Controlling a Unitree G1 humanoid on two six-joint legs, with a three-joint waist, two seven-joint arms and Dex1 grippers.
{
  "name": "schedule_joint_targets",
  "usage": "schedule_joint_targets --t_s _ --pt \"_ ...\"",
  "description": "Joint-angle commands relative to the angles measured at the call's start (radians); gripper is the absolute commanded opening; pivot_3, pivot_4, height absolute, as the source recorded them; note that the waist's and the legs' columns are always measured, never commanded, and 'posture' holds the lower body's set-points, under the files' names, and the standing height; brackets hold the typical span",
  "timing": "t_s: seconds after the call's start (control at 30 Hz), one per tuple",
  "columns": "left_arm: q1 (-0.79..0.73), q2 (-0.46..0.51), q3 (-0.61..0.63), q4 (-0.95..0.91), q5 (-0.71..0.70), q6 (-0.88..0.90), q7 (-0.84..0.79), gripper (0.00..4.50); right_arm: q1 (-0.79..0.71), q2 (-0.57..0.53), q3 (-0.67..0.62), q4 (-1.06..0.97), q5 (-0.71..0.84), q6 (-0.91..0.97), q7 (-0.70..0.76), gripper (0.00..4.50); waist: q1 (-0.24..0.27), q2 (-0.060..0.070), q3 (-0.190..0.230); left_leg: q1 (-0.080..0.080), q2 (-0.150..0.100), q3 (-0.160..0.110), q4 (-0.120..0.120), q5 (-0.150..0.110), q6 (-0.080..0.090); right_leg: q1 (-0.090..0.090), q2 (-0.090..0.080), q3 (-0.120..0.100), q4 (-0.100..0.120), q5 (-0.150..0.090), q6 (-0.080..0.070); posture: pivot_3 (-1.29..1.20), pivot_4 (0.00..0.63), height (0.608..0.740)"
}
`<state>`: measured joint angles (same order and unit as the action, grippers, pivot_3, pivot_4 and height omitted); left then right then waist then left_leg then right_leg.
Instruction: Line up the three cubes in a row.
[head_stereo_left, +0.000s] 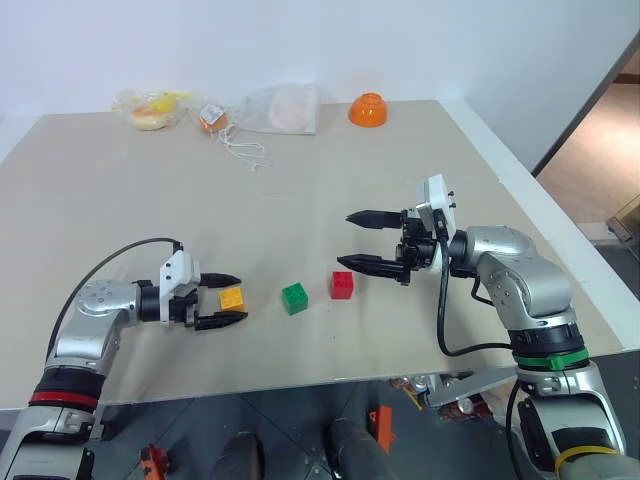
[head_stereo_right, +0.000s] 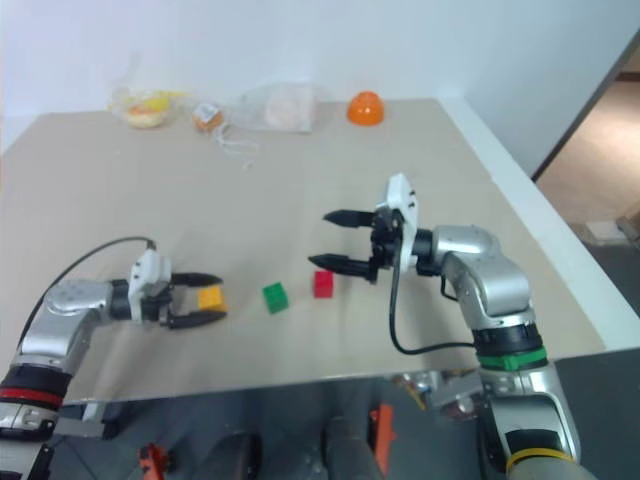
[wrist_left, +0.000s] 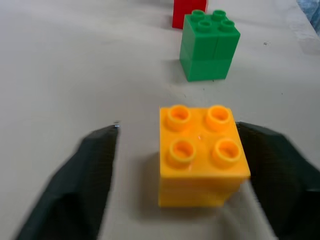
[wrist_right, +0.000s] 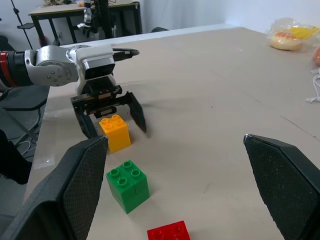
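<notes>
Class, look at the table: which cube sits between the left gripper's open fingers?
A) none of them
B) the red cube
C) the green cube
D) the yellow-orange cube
D: the yellow-orange cube stands on the table between the open fingers of the left gripper, while the green cube and red cube stand apart beyond it.

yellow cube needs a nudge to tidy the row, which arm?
Left, probably. The left gripper is open with the yellow cube between its fingers. The right gripper hovers open near the red cube, past the green cube.

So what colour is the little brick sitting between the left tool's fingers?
Yellow-orange, standing on the table; clearest in the left wrist view.
</notes>
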<state>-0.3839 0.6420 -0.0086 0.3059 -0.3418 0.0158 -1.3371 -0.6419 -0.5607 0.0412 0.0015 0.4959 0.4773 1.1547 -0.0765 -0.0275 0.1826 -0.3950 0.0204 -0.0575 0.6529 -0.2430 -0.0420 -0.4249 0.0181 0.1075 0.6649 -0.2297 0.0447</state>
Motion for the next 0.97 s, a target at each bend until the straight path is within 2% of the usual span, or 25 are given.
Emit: schedule_joint_targets --t_s 0.03,0.1,0.3,0.47,0.57,0.67,0.8,0.97 --pt "0.001 0.005 0.006 -0.007 0.009 -0.031 0.001 4.46 -0.009 -0.008 -0.016 -0.040 0.016 -0.003 0.002 4.50 -0.001 0.000 0.000 0.000 0.000 0.000 0.000 0.000 0.000 0.000 0.000 0.000 0.000 0.000 0.000 0.00 0.150 0.740" --pt "0.024 0.014 0.021 -0.022 0.007 -0.063 -0.005 4.46 -0.009 -0.008 -0.016 -0.041 0.018 -0.002 0.003 4.50 -0.001 0.000 0.000 0.000 0.000 0.000 0.000 0.000 0.000 0.000 0.000 0.000 0.000 0.000 0.000 0.00 0.150 0.740" --pt "0.142 0.106 0.088 -0.143 -0.073 0.074 -0.020 4.46 -0.014 -0.015 -0.020 -0.035 0.022 0.000 0.012 4.50 -0.003 0.000 0.000 0.000 0.001 0.000 0.000 0.000 0.000 -0.001 0.001 0.000 0.000 0.000 0.000 0.00 0.150 0.740" --pt "0.344 0.215 0.205 -0.322 -0.149 0.227 0.009 4.46 -0.035 -0.026 -0.033 0.001 0.015 -0.015 0.017 4.50 -0.004 0.001 0.001 0.000 0.002 0.001 -0.001 -0.001 0.001 -0.001 0.000 0.000 0.000 -0.001 -0.002 0.00 0.150 0.740" --pt "0.317 0.143 0.401 -0.307 -0.220 0.411 0.350 4.46 0.000 -0.025 -0.081 0.041 0.004 -0.023 -0.048 4.50 0.004 0.001 0.001 0.000 0.002 0.000 0.000 0.000 0.001 -0.001 0.000 -0.002 0.001 -0.001 -0.002 0.00 0.150 0.740" --pt "0.341 0.078 0.544 -0.346 -0.255 0.492 0.557 4.46 0.077 -0.025 -0.132 0.078 -0.011 -0.031 -0.131 4.50 0.006 -0.002 0.000 0.000 0.004 -0.001 0.001 0.000 0.002 0.002 -0.001 -0.007 0.001 -0.001 -0.002 0.00 0.150 0.740" --pt "0.465 0.004 0.644 -0.484 -0.322 0.593 0.676 4.46 0.213 -0.032 -0.194 0.054 0.009 -0.011 -0.182 4.50 0.004 -0.002 0.000 0.000 0.003 0.002 0.000 -0.002 0.000 0.001 -0.004 -0.006 0.000 -0.003 -0.001 0.00 0.150 0.740" --pt "0.581 -0.066 0.639 -0.584 -0.324 0.584 0.727 4.46 0.295 -0.031 -0.219 0.024 0.016 0.009 -0.223 4.50 0.001 -0.002 0.000 0.000 0.001 0.003 0.000 -0.003 -0.001 0.000 -0.006 -0.004 0.000 -0.004 -0.002 0.00 0.150 0.740"
